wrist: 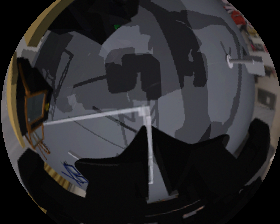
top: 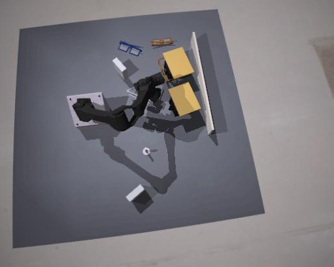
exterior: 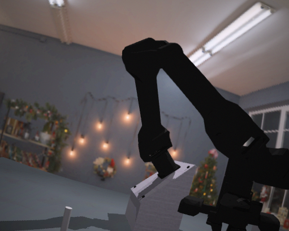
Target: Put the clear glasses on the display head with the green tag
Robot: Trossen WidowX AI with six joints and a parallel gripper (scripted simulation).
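Note:
The clear glasses show as thin whitish bars beside and below my gripper. In the wrist view my gripper is shut on them, with one bar running between the fingers and another reaching left. In the top view the arm hides the fingertips. The head with the green tag is dark, at the top left of the wrist view. It appears to be the one under the lower yellow block, and no glasses show on it. The other head wears orange glasses.
Blue glasses and loose orange glasses lie at the top of the mat. A long white panel stands behind the heads. White blocks stand at the upper left and bottom. A thin white post stands between.

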